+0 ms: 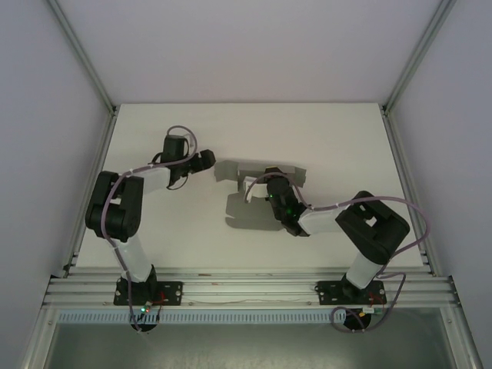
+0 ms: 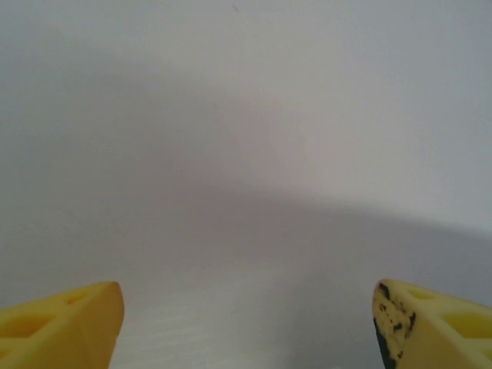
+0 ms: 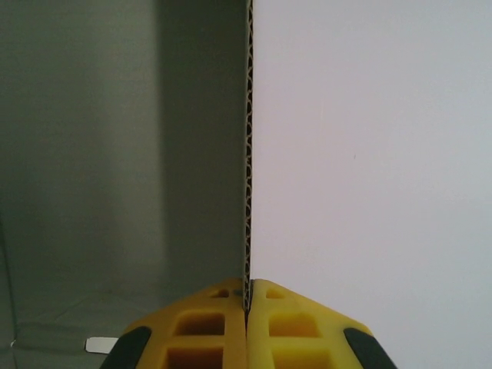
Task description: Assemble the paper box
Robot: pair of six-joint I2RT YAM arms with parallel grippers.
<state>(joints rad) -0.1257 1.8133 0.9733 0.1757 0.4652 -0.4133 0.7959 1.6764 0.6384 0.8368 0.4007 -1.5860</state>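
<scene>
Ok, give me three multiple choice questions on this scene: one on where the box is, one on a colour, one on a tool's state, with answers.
1. Where does the paper box lie on the table?
A. In the far left corner
B. Near the middle
C. In the near right corner

2. What colour are the fingers of the right tool?
A. Yellow
B. Blue
C. Red

3. How is the left tool?
A. Shut on cardboard
B. Shut on nothing
C. Open, holding nothing

Answers:
1 B: the top view shows the grey sheet mid-table.
2 A: the right wrist view shows yellow fingers pinching the cardboard edge.
3 C: its fingers stand wide apart over bare table.
</scene>
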